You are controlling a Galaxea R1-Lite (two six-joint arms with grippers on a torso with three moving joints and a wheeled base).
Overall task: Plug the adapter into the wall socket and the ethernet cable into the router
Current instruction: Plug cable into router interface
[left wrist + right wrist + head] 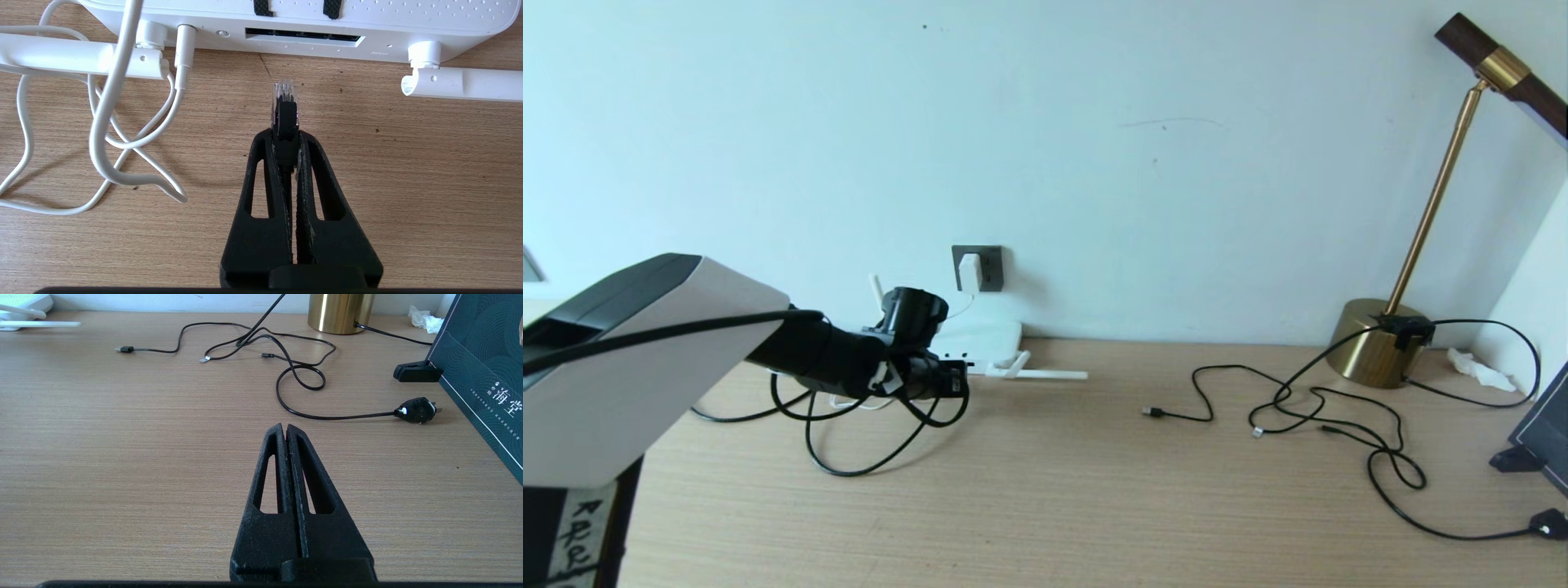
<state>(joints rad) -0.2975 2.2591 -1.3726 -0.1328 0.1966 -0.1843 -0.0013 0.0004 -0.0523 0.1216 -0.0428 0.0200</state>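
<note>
The adapter [969, 272] is already seated in the wall socket [988, 268]. The ethernet cable [285, 107] is clamped in the left gripper [286, 136], just short of the router [429, 24] ports, not yet inserted. The right gripper [284, 430] is parked, clenched empty.

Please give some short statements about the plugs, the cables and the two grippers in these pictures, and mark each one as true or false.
1. The small white cube adapter sits in the dark-grey wall socket. True.
2. The black ethernet cable's clear-tipped plug is already inside the flat white router. False: it is a little short of the port slot.
3. The left gripper is shut on that plug. True.
4. The right gripper holds a thin black cable. False: it is shut on nothing, above bare table.
5. The brass lamp base stands beside the router. False: it stands far to the right.
</note>
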